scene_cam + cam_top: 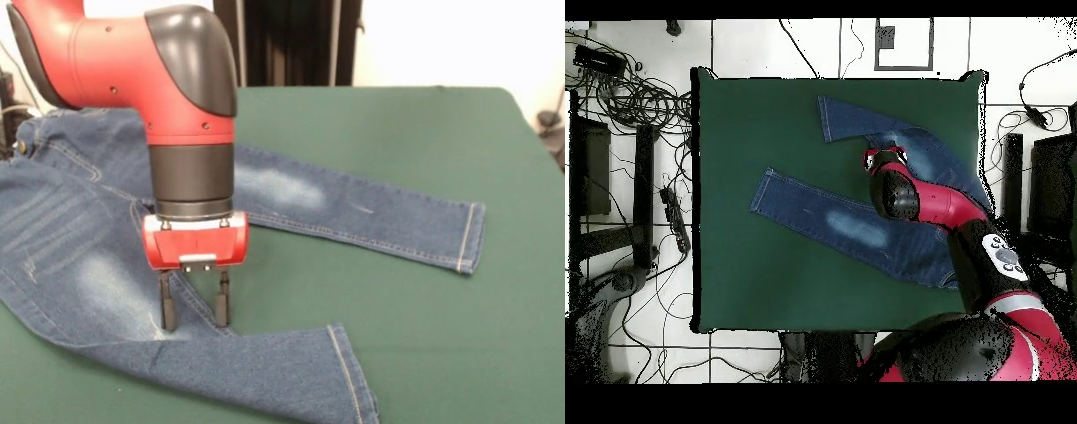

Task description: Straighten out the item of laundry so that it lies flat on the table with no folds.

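jeans [291, 208]: 1 | table [415, 132]: 1 | pincer [193, 305]: 1

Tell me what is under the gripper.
Under the open gripper lies the jeans, at the inner seam of one leg, near the knee, spread on the green table. Whether the fingertips touch the denim cannot be told, and the arm covers the cloth behind it.
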### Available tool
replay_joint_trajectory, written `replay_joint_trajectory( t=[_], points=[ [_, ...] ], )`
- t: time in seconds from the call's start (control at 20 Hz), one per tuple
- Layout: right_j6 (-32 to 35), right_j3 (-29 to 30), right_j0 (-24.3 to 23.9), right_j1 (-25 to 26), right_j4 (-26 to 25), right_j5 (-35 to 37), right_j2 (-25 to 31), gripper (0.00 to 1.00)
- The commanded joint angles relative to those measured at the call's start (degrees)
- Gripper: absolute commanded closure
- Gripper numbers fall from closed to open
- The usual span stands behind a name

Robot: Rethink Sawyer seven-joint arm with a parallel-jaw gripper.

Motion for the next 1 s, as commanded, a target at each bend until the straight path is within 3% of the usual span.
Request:
replay_joint_trajectory(
  t=[0.05,0.45,1.0],
  points=[
    [6.6,3.0,0.1,0.2,-4.8,-6.1,7.0,0.0],
    [8.6,4.9,-3.2,-0.2,-10.3,-11.8,11.5,0.0],
    [7.6,1.5,-2.9,2.3,-10.6,-7.9,11.5,0.0]
  ],
)
